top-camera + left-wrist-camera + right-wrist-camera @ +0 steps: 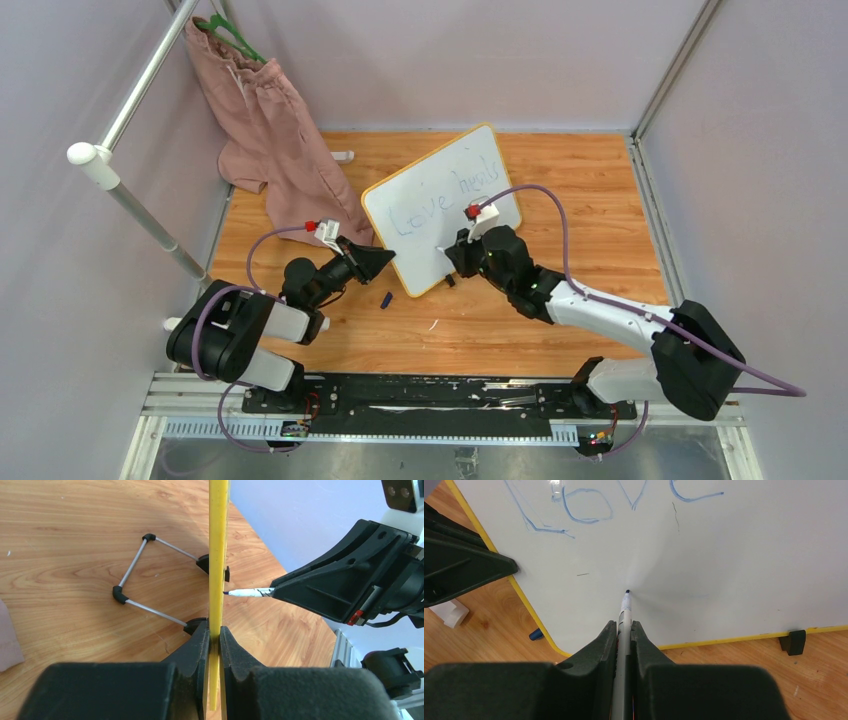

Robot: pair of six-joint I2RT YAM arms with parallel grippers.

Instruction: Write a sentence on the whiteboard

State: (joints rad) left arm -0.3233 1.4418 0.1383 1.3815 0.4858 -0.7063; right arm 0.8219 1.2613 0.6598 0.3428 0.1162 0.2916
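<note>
The whiteboard (pixel 440 205), white with a yellow frame, stands tilted on the wooden table. Faint blue words "Love heals" (pixel 445 200) run across its upper part; "Love" (pixel 589 505) shows in the right wrist view. My left gripper (pixel 385 260) is shut on the board's left yellow edge (pixel 218 555). My right gripper (pixel 458 255) is shut on a marker (pixel 624 620). The marker's blue tip (pixel 627 592) touches the blank lower part of the board, below "Love". The marker (pixel 247 593) also shows in the left wrist view, meeting the board from the right.
A pink garment (pixel 270 130) hangs on a green hanger from a white rail at the back left. The blue marker cap (pixel 386 299) lies on the table near the board's lower corner. The board's wire stand (pixel 145 575) rests behind it. Grey walls enclose the table.
</note>
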